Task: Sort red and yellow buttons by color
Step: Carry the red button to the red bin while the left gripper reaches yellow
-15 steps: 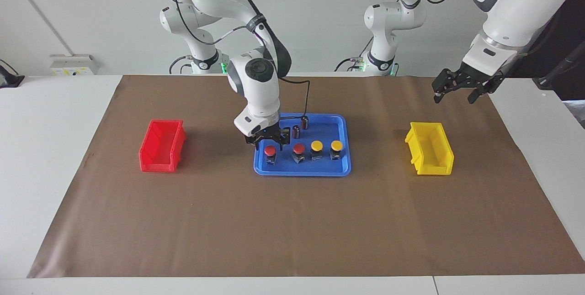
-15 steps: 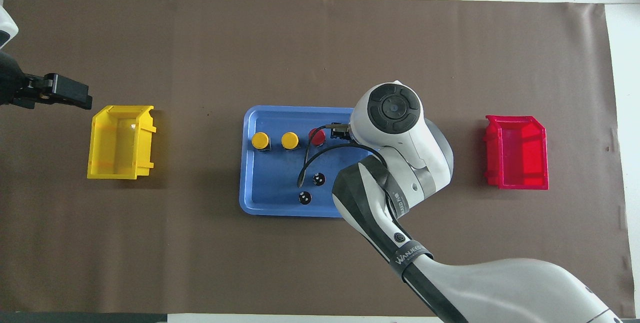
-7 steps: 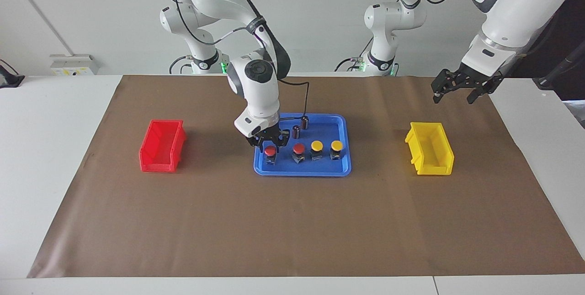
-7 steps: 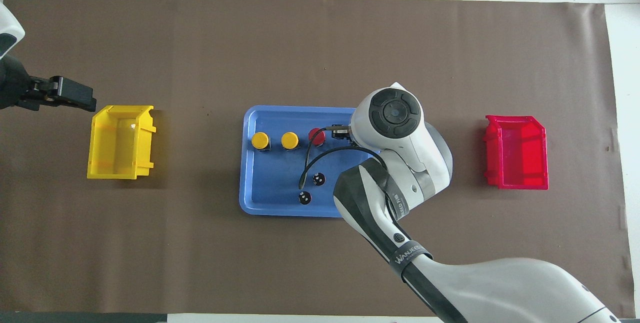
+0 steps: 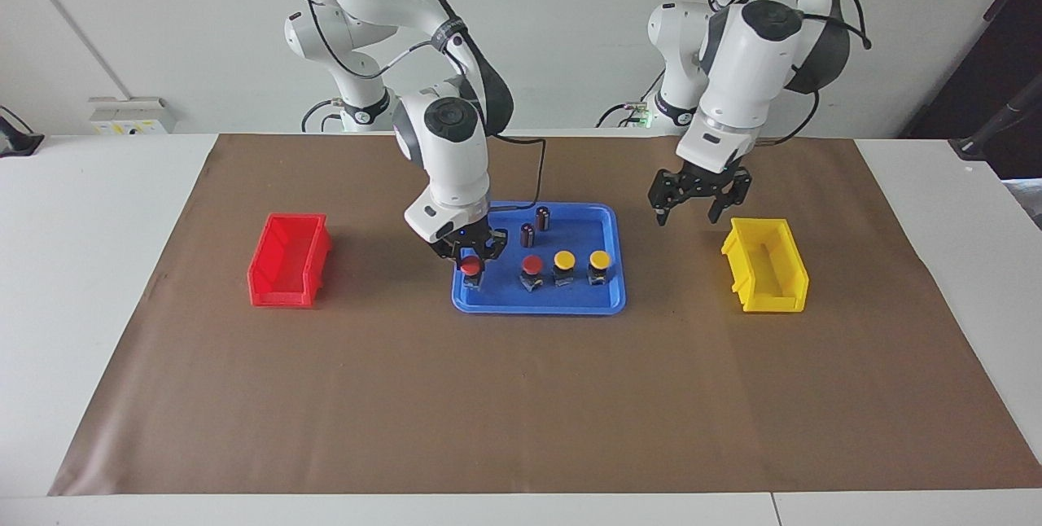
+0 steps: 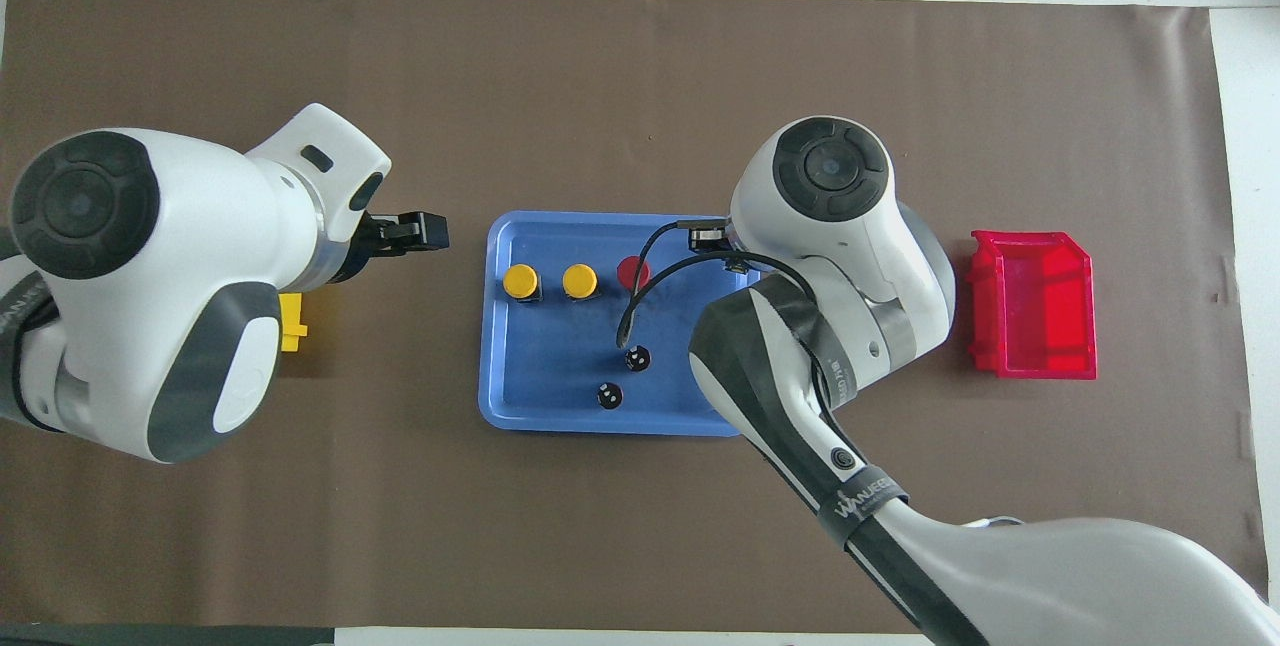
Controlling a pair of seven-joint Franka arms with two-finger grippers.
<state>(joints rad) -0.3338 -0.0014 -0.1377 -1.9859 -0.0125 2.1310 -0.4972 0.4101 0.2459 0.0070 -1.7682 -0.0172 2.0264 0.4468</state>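
My right gripper (image 5: pixel 470 256) is shut on a red button (image 5: pixel 470 265) at the blue tray's (image 5: pixel 537 308) end toward the right arm; in the overhead view the wrist hides both. The second red button (image 5: pixel 531 265) (image 6: pixel 632 272) and two yellow buttons (image 5: pixel 563 260) (image 5: pixel 600 260) stand in a row in the tray; the yellow ones also show from above (image 6: pixel 520 280) (image 6: pixel 579 280). My left gripper (image 5: pixel 692 202) (image 6: pixel 420 231) is open and empty, in the air over the mat between the tray and the yellow bin (image 5: pixel 765 265).
A red bin (image 5: pixel 289 260) (image 6: pixel 1035 306) stands toward the right arm's end. Two dark maroon cylinders (image 5: pixel 543 216) (image 5: pixel 527 234) stand in the tray, nearer to the robots than the buttons. In the overhead view the left arm covers most of the yellow bin (image 6: pixel 290 321).
My right gripper has shut on the end red button, shifting it slightly toward the red bin. My left arm has swung in from the table's end to beside the tray.
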